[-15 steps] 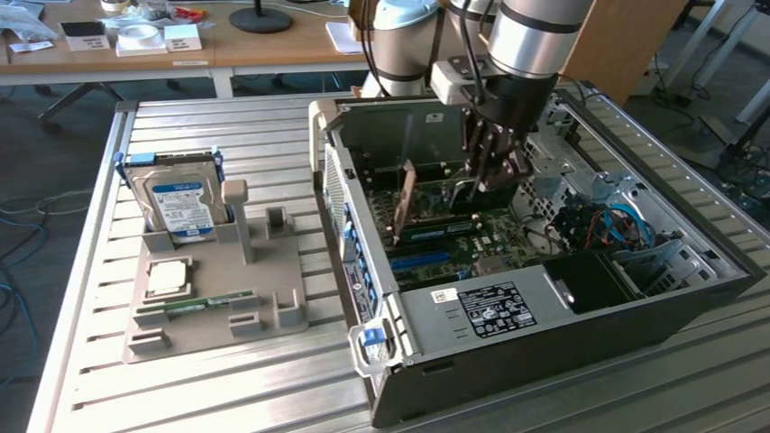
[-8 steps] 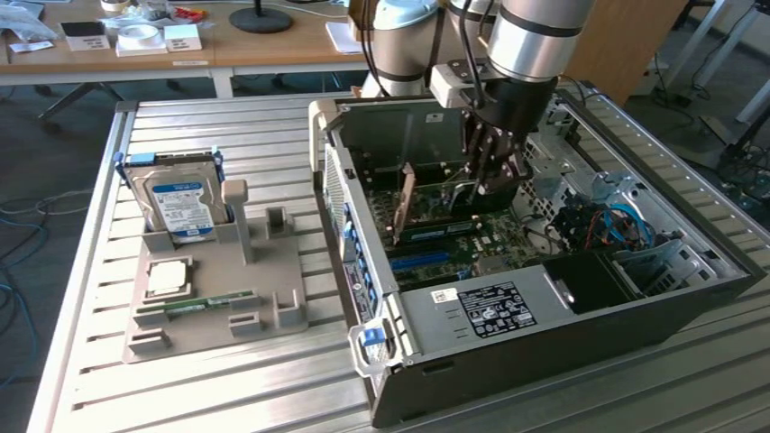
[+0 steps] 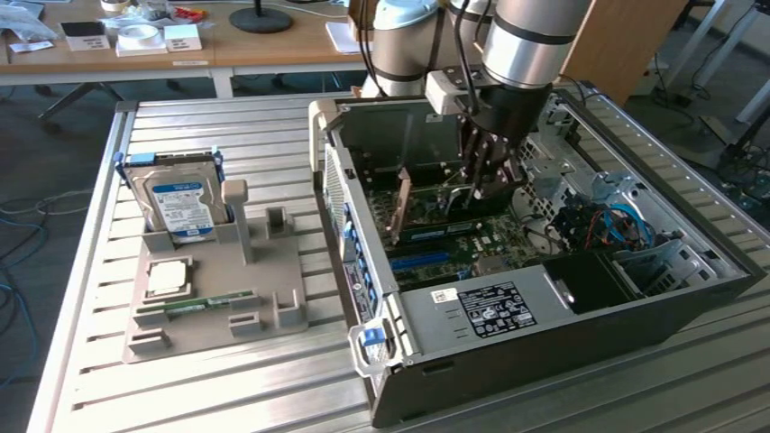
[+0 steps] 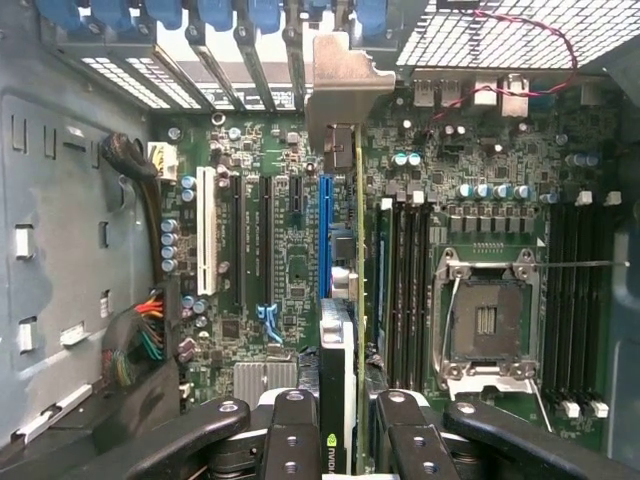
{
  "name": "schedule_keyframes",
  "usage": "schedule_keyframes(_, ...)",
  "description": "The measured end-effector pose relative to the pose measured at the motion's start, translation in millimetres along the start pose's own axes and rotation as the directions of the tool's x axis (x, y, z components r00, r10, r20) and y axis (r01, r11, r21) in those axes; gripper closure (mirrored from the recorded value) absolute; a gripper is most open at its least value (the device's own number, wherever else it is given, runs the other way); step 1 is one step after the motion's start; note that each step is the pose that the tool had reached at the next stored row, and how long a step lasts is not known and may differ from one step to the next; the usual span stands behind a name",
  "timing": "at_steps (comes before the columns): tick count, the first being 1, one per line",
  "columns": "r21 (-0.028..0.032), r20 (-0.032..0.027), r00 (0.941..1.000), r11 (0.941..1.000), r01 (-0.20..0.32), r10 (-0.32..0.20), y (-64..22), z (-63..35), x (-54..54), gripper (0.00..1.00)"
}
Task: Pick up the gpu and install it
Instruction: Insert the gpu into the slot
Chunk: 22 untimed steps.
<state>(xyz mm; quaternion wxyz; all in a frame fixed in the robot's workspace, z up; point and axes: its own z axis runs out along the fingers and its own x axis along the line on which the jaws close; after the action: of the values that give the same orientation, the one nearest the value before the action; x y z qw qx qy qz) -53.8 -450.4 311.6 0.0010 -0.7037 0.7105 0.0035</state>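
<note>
Gripping: the gripper (image 4: 345, 425) is closed on the gpu (image 4: 345, 370), with a black finger pressed to each flat face of the card.
Gpu place: inside the open computer case (image 3: 565, 316), held edge-on and upright over the motherboard (image 4: 280, 260), directly under the gripper.
Gpu neighbours: its thin edge runs between the long blue slot (image 4: 325, 240) and the black memory slots (image 4: 405, 280), close to both.
Gpu bracket: the silver metal bracket (image 4: 345, 80) at the card's far end reaches the row of rear slot openings, near the blue clips (image 4: 215, 12).
Seating: I cannot tell whether the card's lower edge sits in a slot.
Arm: the silver arm (image 3: 529, 41) comes down from above, its gripper low between the case walls.
Processor socket: a metal-framed socket (image 4: 485, 320) lies on the far side of the memory slots from the card.
Case: it lies on its side, open face up, on the slatted metal tabletop (image 3: 241, 397).
Fixture: a beige holder (image 3: 205, 338) sits on the tabletop to the exterior view's left of the case, apart from it.
Hard drive: a silver drive with a blue-white label (image 3: 180, 203) stands upright at the fixture's far end.
Memory stick: a narrow green stick (image 3: 198, 305) lies flat on the fixture, near a square processor chip (image 3: 166, 278).
</note>
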Motion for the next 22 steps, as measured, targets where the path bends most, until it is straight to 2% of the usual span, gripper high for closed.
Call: schedule_keyframes(22,0.0000,-0.0001,1.0000,1.0000,0.001,-0.001,3.4,13.8,4.6,0.73)
